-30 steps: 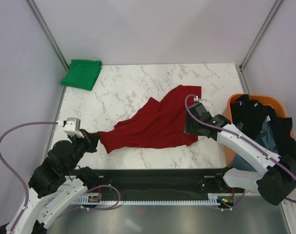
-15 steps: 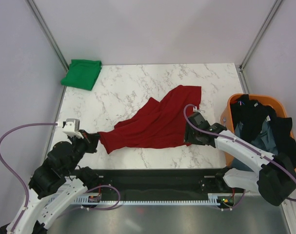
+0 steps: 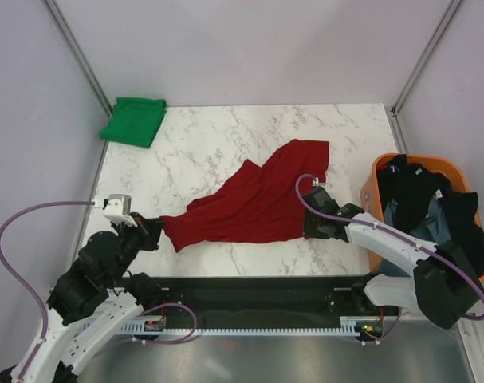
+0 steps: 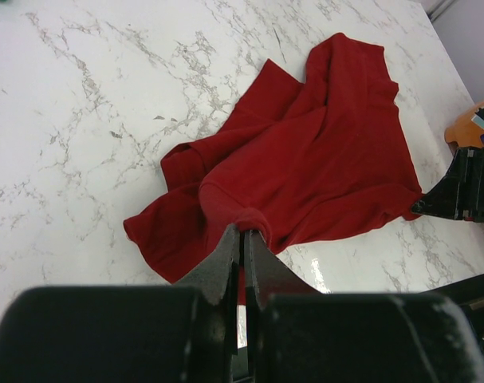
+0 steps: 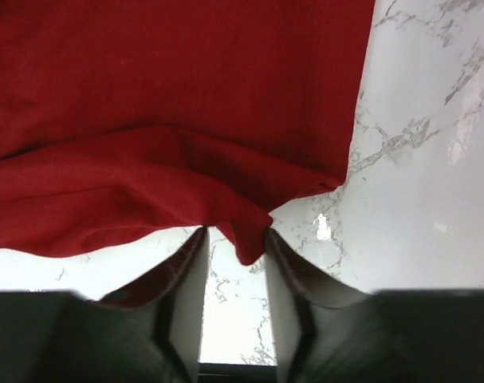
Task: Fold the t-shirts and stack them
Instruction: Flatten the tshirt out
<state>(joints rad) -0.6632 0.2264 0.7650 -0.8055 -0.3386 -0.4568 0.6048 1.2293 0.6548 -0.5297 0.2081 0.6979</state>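
Desk (image 3: 226, 136): dark red t-shirt (image 3: 257, 203) lies crumpled mid-desk, running from the near-left edge to right of centre. Orange basket (image 3: 375, 171) sits off the right edge, dark garments (image 3: 421, 195) inside. Green t-shirt (image 3: 134, 120) folded at the far-left corner. Left fingers (image 4: 226, 259) pinched tight on the red shirt's near-left fold. Right fingers (image 5: 186, 271) half-narrow, straddling its near-right corner tip; gap visible, not clamped.

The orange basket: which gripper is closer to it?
Right. The right gripper is just left of the orange basket, at the red shirt's corner; the left gripper pinches the shirt's opposite end, far to the basket's left.
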